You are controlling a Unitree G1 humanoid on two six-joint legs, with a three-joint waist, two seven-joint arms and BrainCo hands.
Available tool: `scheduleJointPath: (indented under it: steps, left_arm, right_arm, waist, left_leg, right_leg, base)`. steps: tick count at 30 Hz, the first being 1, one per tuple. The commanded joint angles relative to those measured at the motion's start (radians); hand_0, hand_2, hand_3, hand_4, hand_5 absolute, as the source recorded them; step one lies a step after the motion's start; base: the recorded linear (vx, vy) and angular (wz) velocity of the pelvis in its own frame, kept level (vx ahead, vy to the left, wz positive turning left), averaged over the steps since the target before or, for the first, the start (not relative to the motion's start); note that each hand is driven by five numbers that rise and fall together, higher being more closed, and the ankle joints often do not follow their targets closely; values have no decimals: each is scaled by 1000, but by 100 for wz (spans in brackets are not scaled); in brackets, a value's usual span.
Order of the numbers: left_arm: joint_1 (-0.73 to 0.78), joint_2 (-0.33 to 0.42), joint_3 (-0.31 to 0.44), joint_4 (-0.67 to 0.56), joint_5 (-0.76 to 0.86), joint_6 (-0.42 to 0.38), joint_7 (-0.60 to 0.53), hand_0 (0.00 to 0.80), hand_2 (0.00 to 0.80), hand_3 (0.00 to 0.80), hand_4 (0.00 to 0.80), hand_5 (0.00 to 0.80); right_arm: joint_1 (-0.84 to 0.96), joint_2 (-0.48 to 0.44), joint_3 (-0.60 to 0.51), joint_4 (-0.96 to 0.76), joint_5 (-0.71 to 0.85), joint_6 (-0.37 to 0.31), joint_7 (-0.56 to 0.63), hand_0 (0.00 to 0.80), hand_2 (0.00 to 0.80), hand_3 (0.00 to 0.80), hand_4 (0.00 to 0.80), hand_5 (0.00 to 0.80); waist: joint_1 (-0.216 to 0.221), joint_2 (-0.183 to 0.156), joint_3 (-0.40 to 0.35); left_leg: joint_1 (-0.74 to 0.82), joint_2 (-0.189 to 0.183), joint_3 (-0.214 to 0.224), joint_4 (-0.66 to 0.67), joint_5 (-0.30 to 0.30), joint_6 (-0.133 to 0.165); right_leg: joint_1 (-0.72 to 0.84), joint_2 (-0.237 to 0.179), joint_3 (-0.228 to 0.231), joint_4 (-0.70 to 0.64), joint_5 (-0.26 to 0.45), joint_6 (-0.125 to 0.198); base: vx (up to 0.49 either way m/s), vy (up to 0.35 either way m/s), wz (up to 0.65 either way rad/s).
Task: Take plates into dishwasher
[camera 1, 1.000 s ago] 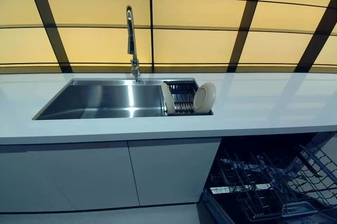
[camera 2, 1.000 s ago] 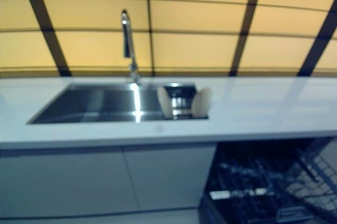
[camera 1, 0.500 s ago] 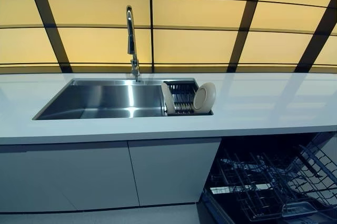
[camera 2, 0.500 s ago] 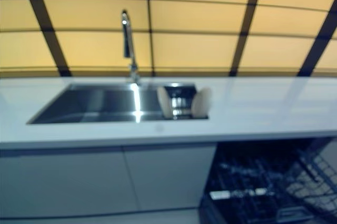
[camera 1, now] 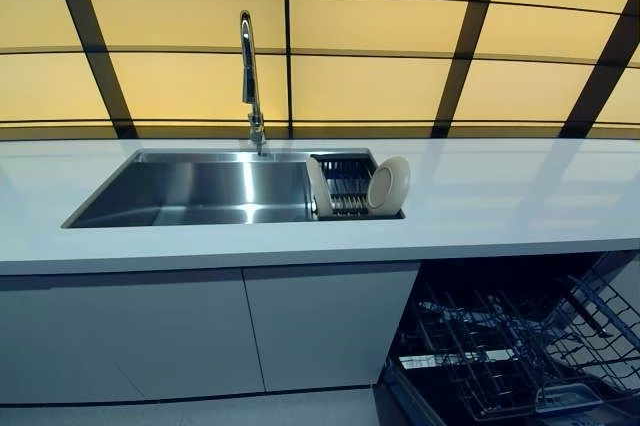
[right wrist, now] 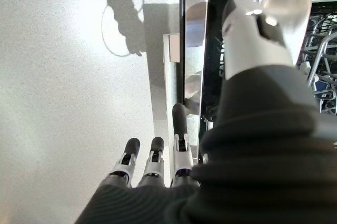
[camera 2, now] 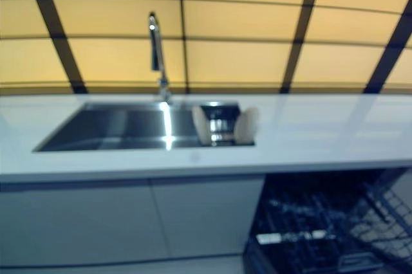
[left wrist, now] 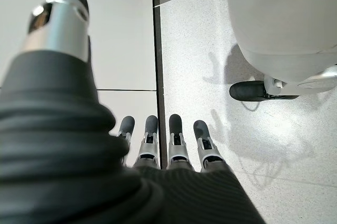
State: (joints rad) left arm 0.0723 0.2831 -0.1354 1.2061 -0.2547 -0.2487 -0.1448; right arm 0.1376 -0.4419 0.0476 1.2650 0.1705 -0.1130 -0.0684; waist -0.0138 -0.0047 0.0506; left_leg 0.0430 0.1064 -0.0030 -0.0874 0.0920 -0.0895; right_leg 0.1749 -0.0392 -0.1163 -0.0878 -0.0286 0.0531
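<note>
Two cream plates stand on edge in a wire dish rack (camera 1: pixel 343 189) at the right end of the steel sink (camera 1: pixel 200 191): one plate (camera 1: pixel 388 185) on the rack's right, another plate (camera 1: pixel 318 187) on its left. The open dishwasher (camera 1: pixel 515 346) with its wire rack pulled out sits below the counter at the lower right. Neither hand shows in the eye views. My left hand (left wrist: pixel 163 148) hangs low over the floor with straight fingers and holds nothing. My right hand (right wrist: pixel 155 166) hangs beside the dishwasher's edge, fingers straight, also holding nothing.
A tall tap (camera 1: pixel 248 76) rises behind the sink. The white counter (camera 1: pixel 500 196) runs the full width, with white cupboard doors (camera 1: pixel 200 331) under the sink. Yellow wall panels with dark strips stand behind.
</note>
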Motion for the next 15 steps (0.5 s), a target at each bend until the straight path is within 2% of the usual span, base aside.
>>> scheduleJointPath:
  steps: [1,11,15]
  left_arm:
    - [-63,5,20,13,-17,-22,16,0,0,0,0,0]
    - [-66,7,17,34,10,-1,54,0,0,0,0,0]
    - [-67,8,15,43,26,9,74,0,0,0,0,0]
  right_arm:
    - [-137,159,51,-20,-17,-53,68,0,0,0,0,0]
    - [-138,156,50,-19,-25,-42,18,0,0,0,0,0]
    - [-139,156,43,-17,-30,-43,-40,0,0,0,0,0]
  waist:
    - [31,-33,21]
    - [31,-36,22]
    - [30,-38,21]
  left_leg:
    - [109,-124,55,12,-83,89]
    - [110,-127,55,13,-85,91]
    - [110,-127,57,13,-85,92]
  right_leg:
    - [-37,4,0,39,68,8]
    - [-37,2,-1,39,70,10]
    - [-38,2,0,40,71,11]
  base:
    - [0,0,0]
    - [0,0,0]
    - [0,0,0]
